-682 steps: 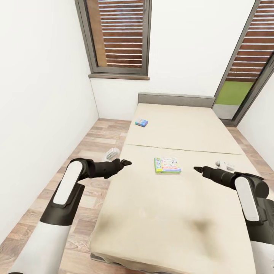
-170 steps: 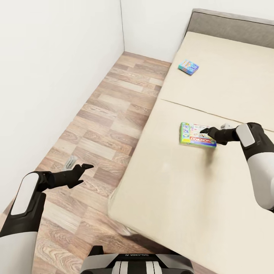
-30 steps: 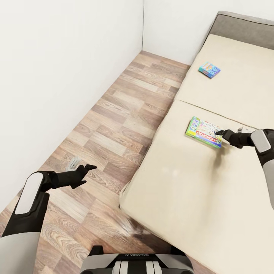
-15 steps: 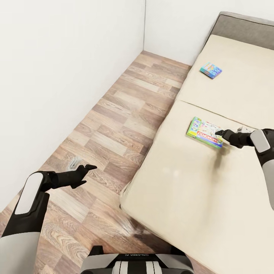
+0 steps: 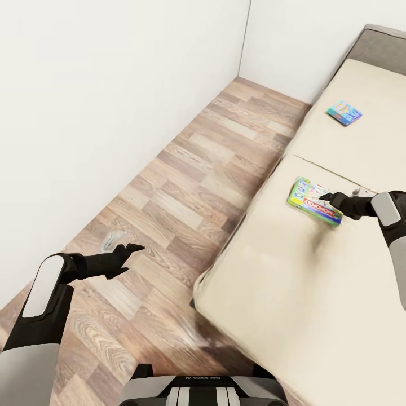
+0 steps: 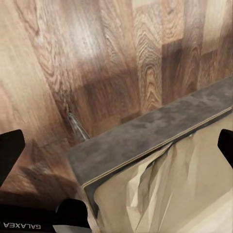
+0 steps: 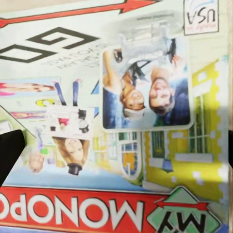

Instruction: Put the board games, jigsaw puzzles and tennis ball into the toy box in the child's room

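Observation:
Two board games lie on the beige bed (image 5: 282, 293). The large green-edged "MY MONOPOLY" box (image 5: 312, 204) rests just short of the mattress seam, and its printed lid (image 7: 116, 121) spans the right wrist view. My right gripper (image 5: 327, 197) is open, its tips over the box's right end, one black fingertip (image 7: 9, 153) at the picture's edge. The small light-blue game (image 5: 344, 113) lies further up, toward the grey headboard (image 5: 378, 48). My left gripper (image 5: 132, 248) hangs open over the wood floor, left of the bed. The toy box, table, jigsaw puzzles and tennis ball are out of view.
A white wall (image 5: 84, 113) runs along the left, with a strip of plank floor (image 5: 186, 169) between it and the bed. A small pale part of my left gripper shows against the floor near the wall. The left wrist view looks at the bed's grey base corner (image 6: 145, 131).
The whole picture has shifted, so the bed and both games now sit further right: the camera moved. Both arms hold the same pose, and the right gripper stays open at the Monopoly box.

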Controlling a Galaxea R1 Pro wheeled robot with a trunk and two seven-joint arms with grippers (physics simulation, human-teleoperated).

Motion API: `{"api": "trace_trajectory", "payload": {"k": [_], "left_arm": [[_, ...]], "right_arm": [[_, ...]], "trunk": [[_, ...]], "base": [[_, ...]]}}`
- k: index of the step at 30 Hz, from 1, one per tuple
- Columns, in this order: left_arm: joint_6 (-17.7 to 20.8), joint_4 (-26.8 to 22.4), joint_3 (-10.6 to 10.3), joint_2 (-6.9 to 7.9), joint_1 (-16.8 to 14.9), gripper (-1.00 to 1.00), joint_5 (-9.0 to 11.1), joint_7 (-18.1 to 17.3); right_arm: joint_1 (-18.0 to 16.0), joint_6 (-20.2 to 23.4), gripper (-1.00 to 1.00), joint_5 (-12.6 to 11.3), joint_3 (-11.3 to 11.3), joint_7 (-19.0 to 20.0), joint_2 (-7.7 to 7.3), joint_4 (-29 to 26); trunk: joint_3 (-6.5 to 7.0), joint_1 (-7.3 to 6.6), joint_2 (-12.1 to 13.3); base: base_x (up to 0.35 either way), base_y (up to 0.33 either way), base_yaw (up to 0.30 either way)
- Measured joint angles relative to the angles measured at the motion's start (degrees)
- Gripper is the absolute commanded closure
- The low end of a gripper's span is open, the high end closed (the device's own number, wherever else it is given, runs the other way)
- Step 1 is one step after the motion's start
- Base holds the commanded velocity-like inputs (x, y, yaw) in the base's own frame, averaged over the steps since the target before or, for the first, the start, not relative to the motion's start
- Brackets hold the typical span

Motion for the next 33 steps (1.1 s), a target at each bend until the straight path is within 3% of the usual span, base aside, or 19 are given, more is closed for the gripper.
{"api": "trace_trajectory", "payload": {"k": [10,33], "left_arm": [[0.0,0.0,0.0,-0.11,-0.1,-1.00,0.0,0.0],[0.0,0.0,-0.1,-0.14,-0.1,-1.00,0.0,0.0]], "right_arm": [[0.1,-0.1,-1.00,-1.1,0.0,0.1,-0.03,-0.1],[-0.2,-1.6,-1.00,-0.9,0.0,0.1,-0.38,-0.4]], "trunk": [[-0.01,0.02,0.0],[-0.01,0.02,0.0]], "base": [[0.000,0.000,0.131],[0.000,0.000,0.016]]}}
